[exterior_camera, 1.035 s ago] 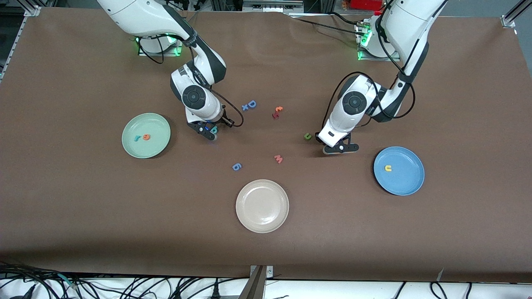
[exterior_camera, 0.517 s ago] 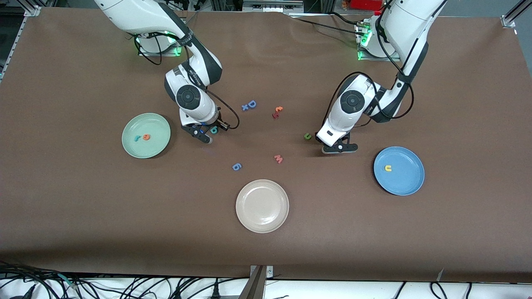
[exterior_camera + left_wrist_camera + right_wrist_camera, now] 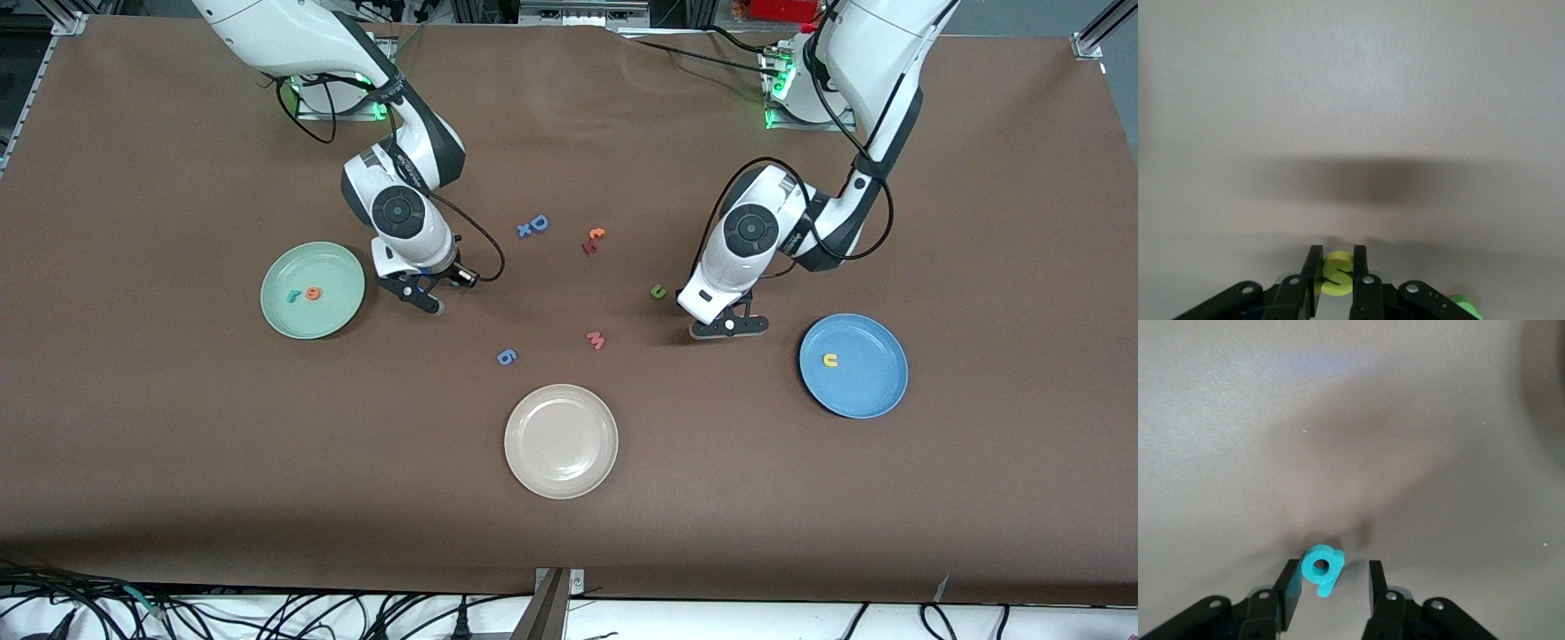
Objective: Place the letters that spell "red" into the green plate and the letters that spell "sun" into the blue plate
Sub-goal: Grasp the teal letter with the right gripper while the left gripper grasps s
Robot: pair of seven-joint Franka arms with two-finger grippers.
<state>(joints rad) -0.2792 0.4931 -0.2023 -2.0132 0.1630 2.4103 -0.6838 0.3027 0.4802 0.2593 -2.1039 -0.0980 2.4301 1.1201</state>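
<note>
Plates sit on the brown table, and we look at the nearest one first. It is the beige plate, and we see nothing in it. A little farther is the blue plate, at the left arm's end, with a yellow "u" inside it. Just beside this plate, the left gripper is low over the table, and its fingers pinch the yellow "s". A green "n" lies on the table near that arm.

Farther again is the green plate, at the right arm's end. In it lie a teal "r" and an orange "e", side by side. The right gripper is next to this plate, close over the table. Its fingers are spread apart, and the teal "d" sits between them, against one finger.
</note>
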